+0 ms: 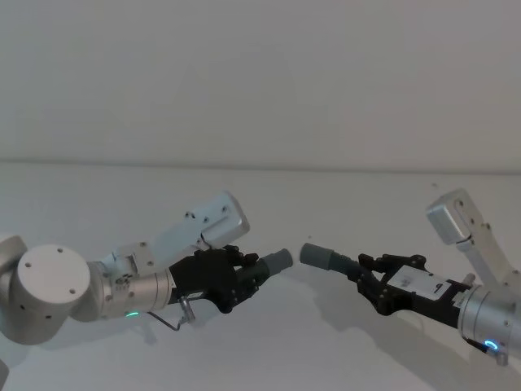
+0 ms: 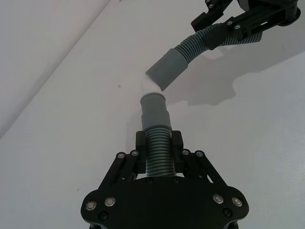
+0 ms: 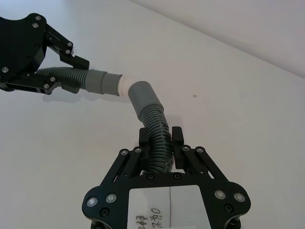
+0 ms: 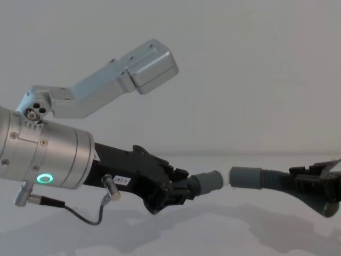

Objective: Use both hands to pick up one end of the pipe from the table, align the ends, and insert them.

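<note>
Both pieces of the pipe are held just above the white table (image 1: 269, 350). My left gripper (image 1: 244, 273) is shut on a ribbed grey piece (image 2: 158, 157) whose smooth stepped end (image 2: 154, 109) carries a narrow white tip (image 3: 124, 86). Facing it, my right gripper (image 1: 370, 274) is shut on the corrugated hose (image 3: 157, 133), which bends up to a wider smooth cuff (image 3: 140, 97). The two ends (image 4: 210, 181) (image 4: 246, 177) point at each other with a small gap between them. In the left wrist view the cuff (image 2: 167, 69) sits angled to the tip, not in line.
Bare white tabletop surrounds both arms, and its far edge (image 1: 260, 166) meets a plain wall. Shadows of the arms lie under the grippers. The left arm's silver link with a green ring light (image 4: 44, 178) fills the chest view's left side.
</note>
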